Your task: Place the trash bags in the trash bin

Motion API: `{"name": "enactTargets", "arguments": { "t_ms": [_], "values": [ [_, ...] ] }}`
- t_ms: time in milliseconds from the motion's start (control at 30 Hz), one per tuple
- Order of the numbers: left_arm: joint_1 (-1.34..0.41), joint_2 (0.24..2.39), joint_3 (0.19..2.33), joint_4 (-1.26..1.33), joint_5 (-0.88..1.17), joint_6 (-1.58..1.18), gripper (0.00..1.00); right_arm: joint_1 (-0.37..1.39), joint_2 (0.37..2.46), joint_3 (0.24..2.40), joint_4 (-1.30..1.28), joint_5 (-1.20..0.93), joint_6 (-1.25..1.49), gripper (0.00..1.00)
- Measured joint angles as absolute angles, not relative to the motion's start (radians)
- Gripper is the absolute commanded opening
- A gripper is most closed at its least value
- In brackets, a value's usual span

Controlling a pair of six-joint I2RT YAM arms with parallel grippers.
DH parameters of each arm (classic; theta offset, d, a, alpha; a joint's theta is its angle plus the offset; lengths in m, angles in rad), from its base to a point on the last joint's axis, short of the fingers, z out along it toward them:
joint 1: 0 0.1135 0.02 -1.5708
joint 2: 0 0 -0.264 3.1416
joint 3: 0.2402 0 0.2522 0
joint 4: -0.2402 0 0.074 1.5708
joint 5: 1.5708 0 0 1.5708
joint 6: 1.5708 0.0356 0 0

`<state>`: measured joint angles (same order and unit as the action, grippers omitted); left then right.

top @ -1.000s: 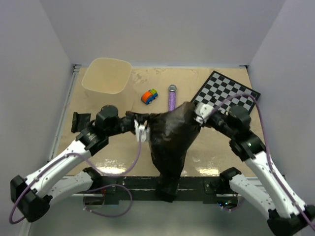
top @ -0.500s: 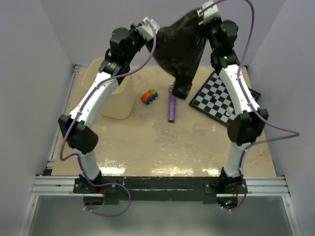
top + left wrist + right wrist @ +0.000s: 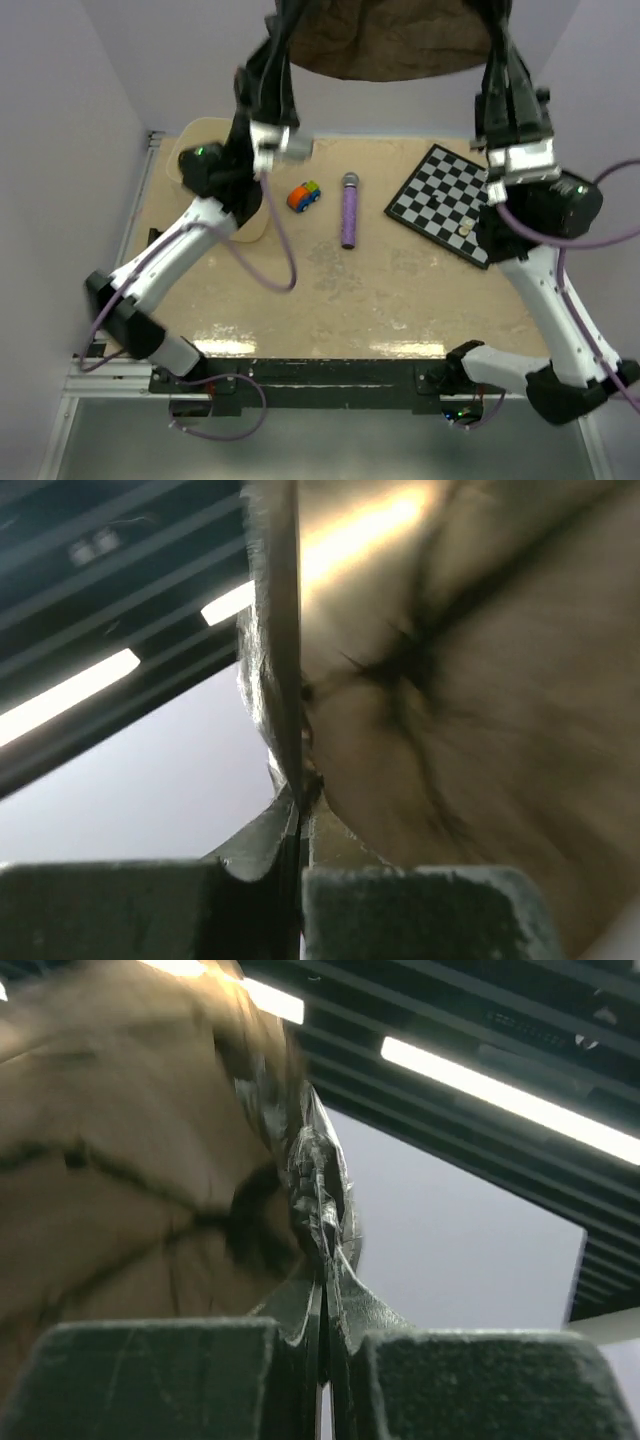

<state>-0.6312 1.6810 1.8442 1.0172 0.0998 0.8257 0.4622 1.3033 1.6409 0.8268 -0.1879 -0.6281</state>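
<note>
Nothing binned yet. Trash bag [image 3: 385,40] hanging high at the top view's upper edge, stretched between both arms, well apart from trash bin [image 3: 205,130] at left rear. Left gripper [image 3: 300,810] and right gripper [image 3: 325,1300] each pinched on a bag edge. Both arms stretched upward. Remaining: shift over bin, lower, release.

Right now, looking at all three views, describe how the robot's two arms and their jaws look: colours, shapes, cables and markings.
Both the left arm and right arm have smooth white links between bulky black joints. A thin purple cable loops loosely along each. The jaws are blocky, dark grey, with a rough face. No printed markings are legible.
</note>
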Motion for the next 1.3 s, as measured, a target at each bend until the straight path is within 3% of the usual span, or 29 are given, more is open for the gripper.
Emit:
{"name": "enactTargets", "arguments": {
  "t_ms": [67,133,233,333,400,433,533,633,900,1100,1233,1300],
  "values": [
    [-0.663,1.447,1.444,1.041,0.274,0.97,0.0,0.465,1.146,1.423,0.767,-0.177,-0.744,0.0],
    [-0.641,1.221,1.131,0.662,0.409,1.285,0.0,0.464,1.095,1.279,0.534,-0.149,-0.876,0.0],
    [-0.603,1.101,0.981,-0.003,0.521,1.623,0.0,0.434,1.206,1.073,0.087,-0.202,-1.017,0.0],
    [-0.593,1.006,0.748,-0.295,0.572,1.747,0.0,0.393,1.247,0.732,-0.453,-0.273,-1.111,0.0],
    [-0.595,0.837,0.586,-0.396,0.623,1.758,0.0,0.392,1.05,0.635,-0.701,-0.332,-1.13,0.0],
    [-0.599,0.733,0.542,-0.433,0.661,1.757,0.0,0.396,0.834,0.649,-0.751,-0.377,-1.137,0.0],
    [-0.599,0.615,0.554,-0.434,0.726,1.741,0.0,0.401,0.493,0.822,-0.699,-0.445,-1.142,0.0],
    [-0.599,0.611,0.609,-0.416,0.754,1.7,0.0,0.405,0.451,1.01,-0.601,-0.504,-1.126,0.0],
    [-0.601,0.78,0.686,-0.212,0.599,1.26,0.0,0.405,0.83,0.946,-0.471,-0.428,-0.879,0.0],
    [-0.543,1.182,1.081,-0.022,0.29,0.869,0.0,0.401,0.984,0.926,-0.137,-0.189,-0.778,0.0],
    [-0.472,1.427,1.368,0.083,0.159,0.739,0.0,0.353,1.219,1.143,0.107,-0.088,-0.773,0.0],
    [-0.45,1.542,1.52,0.137,0.109,0.725,0.0,0.298,1.496,1.406,0.164,-0.049,-0.754,0.0]
  ]
}}
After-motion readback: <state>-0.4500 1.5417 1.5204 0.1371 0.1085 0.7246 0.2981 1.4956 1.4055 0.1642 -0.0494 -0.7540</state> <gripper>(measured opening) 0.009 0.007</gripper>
